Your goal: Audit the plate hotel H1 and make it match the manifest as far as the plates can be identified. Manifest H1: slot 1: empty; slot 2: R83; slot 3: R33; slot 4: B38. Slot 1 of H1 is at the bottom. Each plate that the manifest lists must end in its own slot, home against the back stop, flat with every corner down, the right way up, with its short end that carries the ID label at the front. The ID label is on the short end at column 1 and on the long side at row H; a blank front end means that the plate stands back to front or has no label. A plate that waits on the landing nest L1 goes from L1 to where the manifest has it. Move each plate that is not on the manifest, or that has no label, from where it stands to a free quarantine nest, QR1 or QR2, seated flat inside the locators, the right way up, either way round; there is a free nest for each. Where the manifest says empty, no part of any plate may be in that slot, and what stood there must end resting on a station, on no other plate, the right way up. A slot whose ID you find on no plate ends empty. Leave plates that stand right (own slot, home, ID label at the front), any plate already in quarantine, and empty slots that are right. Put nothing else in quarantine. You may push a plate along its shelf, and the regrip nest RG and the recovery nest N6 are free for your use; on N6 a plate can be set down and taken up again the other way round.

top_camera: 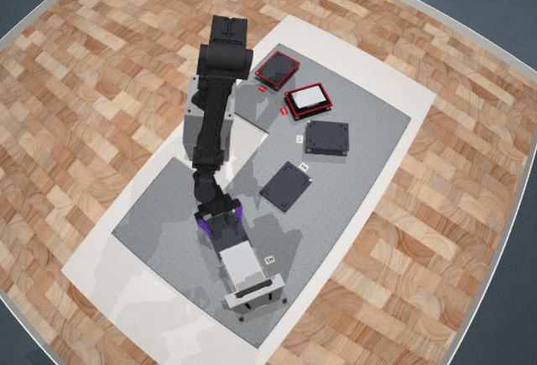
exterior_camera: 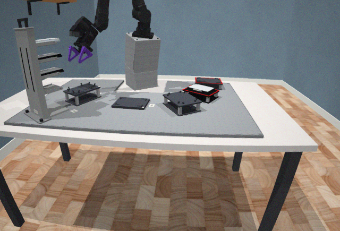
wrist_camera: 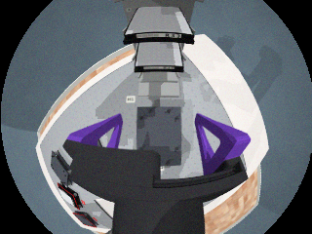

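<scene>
Gripper fully open, purple fingers spread wide, nothing between them. It hangs in the air just in front of the plate hotel, about level with the middle shelves, tilted down toward them. Hotel shows plates on the upper three shelves: white one on top, dark-edged ones below. IDs unreadable. Red-framed quarantine nests at the far end: one holds a white plate, the other looks dark. Landing nest sits near the hotel base.
</scene>
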Controlling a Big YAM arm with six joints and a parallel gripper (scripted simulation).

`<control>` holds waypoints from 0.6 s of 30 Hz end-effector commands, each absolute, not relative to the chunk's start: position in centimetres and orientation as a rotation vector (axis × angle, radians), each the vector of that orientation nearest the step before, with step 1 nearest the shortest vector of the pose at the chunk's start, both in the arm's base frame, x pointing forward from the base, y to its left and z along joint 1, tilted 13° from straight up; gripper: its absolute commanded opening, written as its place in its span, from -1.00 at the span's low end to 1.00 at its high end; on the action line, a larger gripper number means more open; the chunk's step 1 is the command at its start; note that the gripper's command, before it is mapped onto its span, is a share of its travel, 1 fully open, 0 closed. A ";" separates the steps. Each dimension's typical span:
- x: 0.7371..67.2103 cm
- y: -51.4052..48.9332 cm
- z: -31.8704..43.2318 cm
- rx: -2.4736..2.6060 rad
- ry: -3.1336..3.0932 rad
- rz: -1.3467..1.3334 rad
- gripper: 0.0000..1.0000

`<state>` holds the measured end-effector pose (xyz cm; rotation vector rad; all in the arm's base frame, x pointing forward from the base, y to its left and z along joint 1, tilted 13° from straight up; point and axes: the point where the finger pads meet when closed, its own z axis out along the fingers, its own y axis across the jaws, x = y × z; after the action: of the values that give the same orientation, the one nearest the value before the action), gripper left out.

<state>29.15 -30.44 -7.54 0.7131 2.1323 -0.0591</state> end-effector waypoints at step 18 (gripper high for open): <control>31.2 -31.6 -8.9 0.711 2.116 -0.066 1.00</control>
<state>30.33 -30.65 -9.17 0.7062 2.1296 -0.0642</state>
